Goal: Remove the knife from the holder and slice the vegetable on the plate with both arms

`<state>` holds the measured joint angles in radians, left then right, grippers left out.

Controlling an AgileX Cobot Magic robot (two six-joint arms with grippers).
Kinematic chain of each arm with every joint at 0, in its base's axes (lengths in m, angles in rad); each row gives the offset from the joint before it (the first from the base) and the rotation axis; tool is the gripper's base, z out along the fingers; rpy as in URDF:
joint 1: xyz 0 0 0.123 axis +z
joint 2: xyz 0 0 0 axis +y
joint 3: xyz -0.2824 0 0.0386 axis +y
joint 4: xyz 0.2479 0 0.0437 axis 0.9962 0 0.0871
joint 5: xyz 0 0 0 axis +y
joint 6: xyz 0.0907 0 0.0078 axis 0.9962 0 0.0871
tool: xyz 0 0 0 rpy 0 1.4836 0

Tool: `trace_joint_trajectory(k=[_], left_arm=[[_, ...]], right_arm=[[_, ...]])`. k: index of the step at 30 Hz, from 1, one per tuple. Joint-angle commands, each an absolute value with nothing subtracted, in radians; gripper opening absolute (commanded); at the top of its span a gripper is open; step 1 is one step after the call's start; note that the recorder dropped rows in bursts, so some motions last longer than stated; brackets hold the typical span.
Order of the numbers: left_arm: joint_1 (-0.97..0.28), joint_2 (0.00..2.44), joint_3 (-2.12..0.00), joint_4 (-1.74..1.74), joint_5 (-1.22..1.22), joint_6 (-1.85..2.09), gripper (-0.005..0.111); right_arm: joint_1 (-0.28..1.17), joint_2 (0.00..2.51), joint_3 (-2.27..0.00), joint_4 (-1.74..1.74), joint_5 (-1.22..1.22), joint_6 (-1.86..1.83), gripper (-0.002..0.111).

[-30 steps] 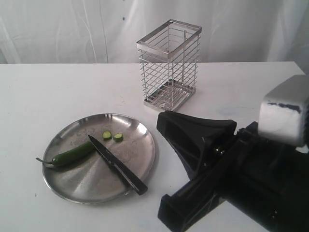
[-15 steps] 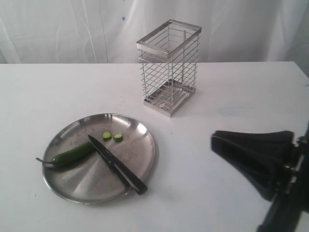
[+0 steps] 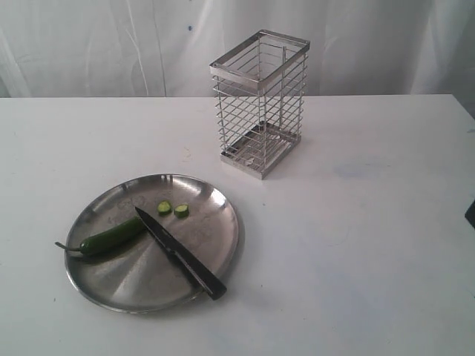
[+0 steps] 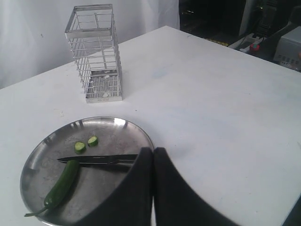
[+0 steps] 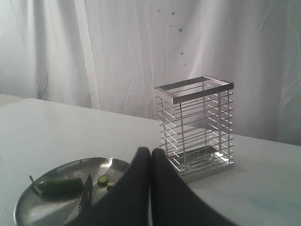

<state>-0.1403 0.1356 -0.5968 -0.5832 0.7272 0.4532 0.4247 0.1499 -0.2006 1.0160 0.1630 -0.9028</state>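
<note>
The black knife (image 3: 180, 255) lies flat on the steel plate (image 3: 215, 200), its tip beside the green vegetable (image 3: 111, 237), with two round slices (image 3: 172, 209) close by. Behind the plate stands the chrome wire holder (image 3: 260, 104), nothing inside it. Neither gripper shows in the exterior view. In the left wrist view the left gripper (image 4: 153, 151) is shut and holds nothing, held high and away from the plate (image 4: 37, 146) and the knife (image 4: 96, 160). In the right wrist view the right gripper (image 5: 151, 152) is shut and holds nothing, raised away from the plate (image 5: 28, 200) and the holder (image 5: 196, 125).
White table (image 3: 356, 237) with a white curtain behind it. Only a dark sliver of the right arm (image 3: 470, 213) shows at the exterior view's right edge. Dark equipment (image 4: 244, 23) stands past the far table edge in the left wrist view.
The right arm has drawn back to the right and out of the exterior view. Knife, vegetable, slices and holder have not moved.
</note>
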Motion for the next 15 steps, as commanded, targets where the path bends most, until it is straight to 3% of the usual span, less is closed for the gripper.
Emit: trace_joint_trajectory(k=[1,3,4,15], left_arm=[[-0.141,0.129,-0.590,-0.592,0.728,0.445,0.000],[-0.141,0.129,-0.590,-0.590,0.728,0.445,0.000],[-0.141,0.129,-0.590,-0.590,0.728,0.445,0.000],[-0.141,0.129,-0.590,-0.587,0.726,0.445,0.000]], right_arm=[[0.418,0.126,-0.171,0.605,0.173,-0.509,0.000],[0.418,0.097,-0.135,0.113,0.194,0.030,0.000],[0.418,0.079,-0.112,0.023,0.194,0.094,0.000],[0.376,0.000,0.000,0.062,0.221,-0.044,0.000]])
